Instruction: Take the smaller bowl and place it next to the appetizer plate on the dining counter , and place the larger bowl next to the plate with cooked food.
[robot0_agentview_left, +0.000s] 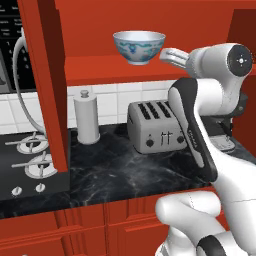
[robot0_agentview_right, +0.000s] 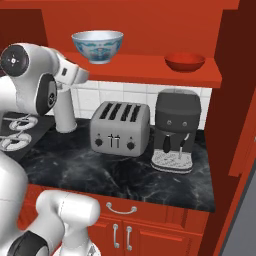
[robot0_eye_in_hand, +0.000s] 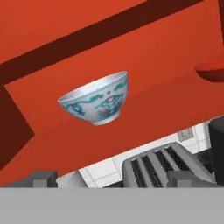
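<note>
The larger bowl (robot0_agentview_left: 139, 46) (robot0_agentview_right: 97, 46) (robot0_eye_in_hand: 96, 99), white with a blue pattern, stands upright on the red shelf (robot0_agentview_right: 150, 75). The smaller bowl (robot0_agentview_right: 185, 62), glossy red, sits on the same shelf further right; its edge (robot0_eye_in_hand: 212, 72) shows at the right of the hand view. My gripper (robot0_agentview_left: 166, 55) (robot0_eye_in_hand: 114, 178) hovers at shelf height just right of the larger bowl, short of it, not touching. It is open, with its fingertips (robot0_eye_in_hand: 41, 178) wide apart and nothing between them. The dining counter, the appetizer plate and the plate with cooked food are out of view.
Below the shelf, on the black marble worktop (robot0_agentview_right: 125, 175), stand a silver toaster (robot0_agentview_left: 155, 127) (robot0_agentview_right: 119, 129), a coffee machine (robot0_agentview_right: 176, 131) and a white paper towel roll (robot0_agentview_left: 87, 117). A stove (robot0_agentview_left: 30, 160) lies at the left. A red cabinet wall (robot0_agentview_left: 47, 75) borders the shelf's left side.
</note>
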